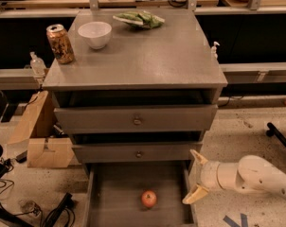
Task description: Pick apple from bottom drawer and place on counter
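Note:
The apple is small, round and red-orange, and lies near the middle of the pulled-out bottom drawer, a wide shallow grey tray. The counter is the flat grey top of the drawer cabinet. My gripper is at the drawer's right wall, to the right of the apple and a little above it. Its two cream fingers are spread apart and hold nothing. The white arm reaches in from the right edge.
On the counter stand a brown can, a white bowl and a green bag at the back. Two shut drawer fronts with small knobs sit above the open drawer. Cardboard boxes and cables lie on the floor at the left.

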Motion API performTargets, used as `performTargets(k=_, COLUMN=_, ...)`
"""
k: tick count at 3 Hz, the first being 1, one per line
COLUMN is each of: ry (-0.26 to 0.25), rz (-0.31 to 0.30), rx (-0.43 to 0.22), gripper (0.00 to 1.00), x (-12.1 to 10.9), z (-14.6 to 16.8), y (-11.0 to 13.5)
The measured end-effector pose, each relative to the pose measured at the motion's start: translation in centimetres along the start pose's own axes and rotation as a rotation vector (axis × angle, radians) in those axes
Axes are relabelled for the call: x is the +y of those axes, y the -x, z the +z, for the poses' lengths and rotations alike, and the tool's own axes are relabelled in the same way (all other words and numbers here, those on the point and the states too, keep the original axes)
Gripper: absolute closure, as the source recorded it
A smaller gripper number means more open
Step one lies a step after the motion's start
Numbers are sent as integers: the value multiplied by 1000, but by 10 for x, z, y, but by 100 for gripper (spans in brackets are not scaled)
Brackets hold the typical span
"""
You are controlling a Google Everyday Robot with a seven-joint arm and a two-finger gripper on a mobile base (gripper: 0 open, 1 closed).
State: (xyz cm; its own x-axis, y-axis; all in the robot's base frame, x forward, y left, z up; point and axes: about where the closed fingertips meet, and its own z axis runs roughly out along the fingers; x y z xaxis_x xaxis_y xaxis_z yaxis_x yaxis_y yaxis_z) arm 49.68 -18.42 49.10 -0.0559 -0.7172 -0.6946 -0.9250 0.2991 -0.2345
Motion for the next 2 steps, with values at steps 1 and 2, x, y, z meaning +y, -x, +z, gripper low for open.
performTargets(k=1, ry=53, rz=-15, rx=-62, gripper=0, x=29, z=61, y=-36)
performTargets(k=2, ry=63, rz=-8, rx=-64, gripper=0, x=30, z=71, y=-38)
